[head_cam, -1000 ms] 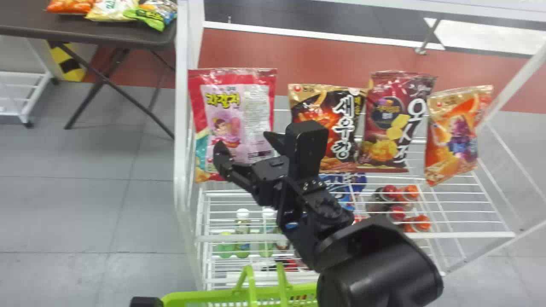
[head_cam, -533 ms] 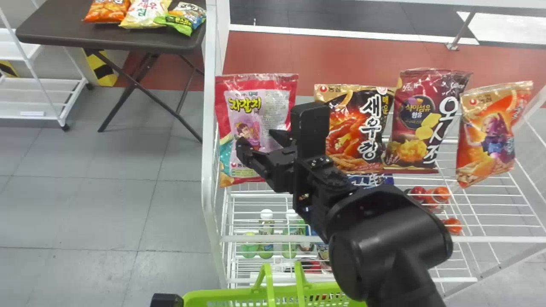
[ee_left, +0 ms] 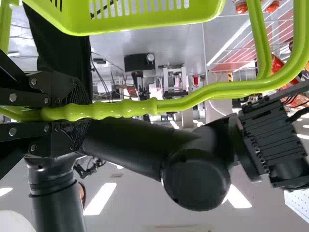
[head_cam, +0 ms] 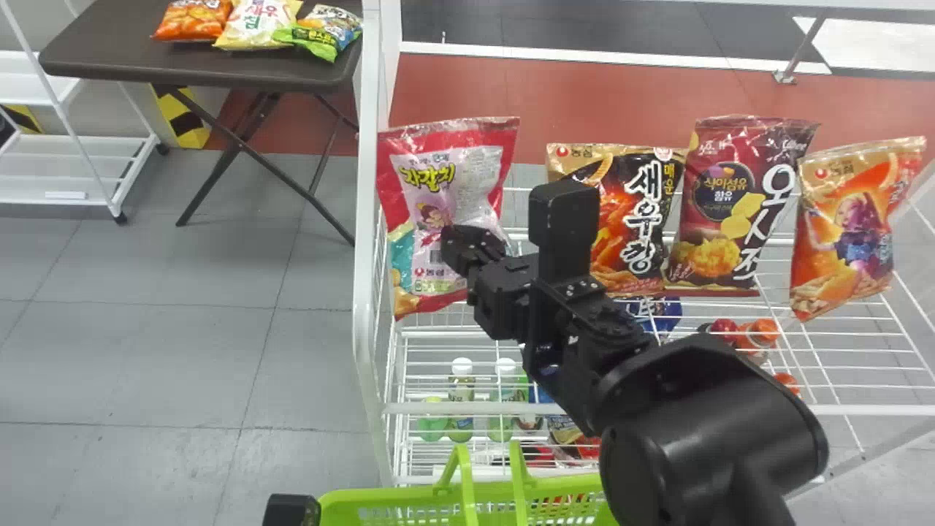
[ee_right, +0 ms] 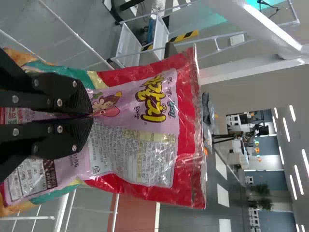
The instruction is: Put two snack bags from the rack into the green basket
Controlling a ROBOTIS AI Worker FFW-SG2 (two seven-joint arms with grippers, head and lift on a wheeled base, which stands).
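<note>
My right gripper (head_cam: 467,252) is at the front of the red and pink snack bag (head_cam: 453,164), leftmost in the rack (head_cam: 369,292). In the right wrist view the right gripper (ee_right: 89,116) is shut on that bag (ee_right: 135,154), its front pinched into a fold. Beside it in the head view are a black and gold bag (head_cam: 635,219), a dark red bag (head_cam: 730,204) and an orange bag (head_cam: 847,226). At the bottom edge my left gripper (head_cam: 291,510) holds the green basket (head_cam: 409,500); in the left wrist view the left gripper (ee_left: 72,113) is shut around its handle (ee_left: 125,108).
Bottles (head_cam: 462,394) and other goods stand on the lower wire shelves. A dark folding table (head_cam: 131,62) with several snack bags is at the back left, near a white shelf unit (head_cam: 88,175). Grey floor (head_cam: 168,314) lies left of the rack.
The head view has shifted, so the rack sits farther right in it. The right gripper's spread fingers have closed on the leftmost bag, whose front is now creased and slightly tilted.
</note>
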